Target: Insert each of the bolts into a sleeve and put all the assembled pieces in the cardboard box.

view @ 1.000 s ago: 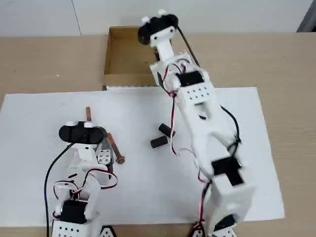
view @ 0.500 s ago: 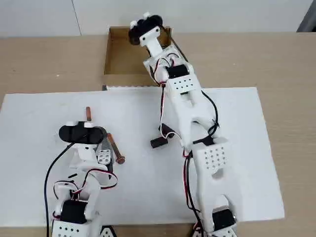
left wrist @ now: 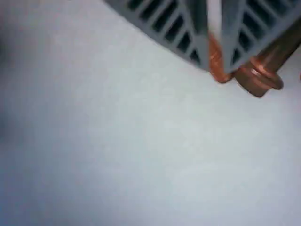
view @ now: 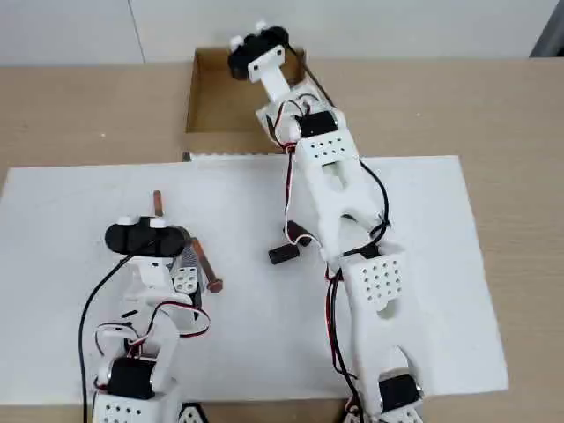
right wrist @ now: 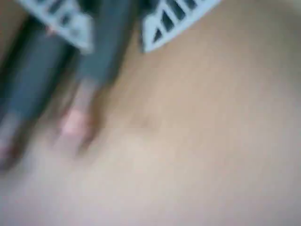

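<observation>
My right gripper (view: 262,63) hangs over the cardboard box (view: 190,97) at the table's far side. In the right wrist view it (right wrist: 115,33) is open around a dark sleeve (right wrist: 106,52) with a pinkish bolt end (right wrist: 75,123) sticking out, just above the box floor (right wrist: 211,141). A second dark shape (right wrist: 26,89) lies beside it. My left gripper (view: 187,268) rests low on the white sheet, its fingers (left wrist: 178,28) shut, with a copper bolt (view: 204,264) (left wrist: 257,79) lying right by the tips. Another bolt (view: 158,203) lies farther off. Two black sleeves (view: 284,254) (view: 296,232) sit mid-sheet.
A white paper sheet (view: 70,264) covers the near part of the wooden table (view: 493,106). My right arm (view: 348,203) stretches across the sheet's middle, passing close over the two loose sleeves.
My right arm swung left over the box during the first half second and has stayed almost still since. The left arm and the loose parts have not moved.
</observation>
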Robot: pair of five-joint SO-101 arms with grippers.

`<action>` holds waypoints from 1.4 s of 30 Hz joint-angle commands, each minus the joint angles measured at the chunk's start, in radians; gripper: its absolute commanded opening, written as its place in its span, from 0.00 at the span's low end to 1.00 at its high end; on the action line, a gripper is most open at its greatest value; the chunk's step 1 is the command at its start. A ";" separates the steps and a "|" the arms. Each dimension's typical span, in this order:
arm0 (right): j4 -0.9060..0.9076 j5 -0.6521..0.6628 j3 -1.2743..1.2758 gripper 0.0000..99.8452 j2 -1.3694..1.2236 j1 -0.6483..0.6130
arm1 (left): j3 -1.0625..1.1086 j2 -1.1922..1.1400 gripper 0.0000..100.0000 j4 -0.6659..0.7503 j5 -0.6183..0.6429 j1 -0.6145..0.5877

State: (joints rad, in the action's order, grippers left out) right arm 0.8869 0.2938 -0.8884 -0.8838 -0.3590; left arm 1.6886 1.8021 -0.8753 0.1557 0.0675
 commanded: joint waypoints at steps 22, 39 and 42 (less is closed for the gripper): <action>0.776 0.012 -0.051 0.01 0.433 0.041 | -0.005 0.011 0.01 -0.002 -0.002 -0.005; 0.791 0.308 0.292 0.04 0.633 0.185 | -0.005 0.011 0.01 -0.002 -0.002 -0.003; 0.788 0.350 0.422 0.12 0.688 0.185 | -0.005 0.011 0.01 -0.002 -0.002 -0.003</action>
State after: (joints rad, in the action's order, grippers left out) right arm 1.6709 0.6068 -0.5570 -0.2900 -0.1841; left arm 1.6886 1.8021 -0.8753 0.1557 0.0675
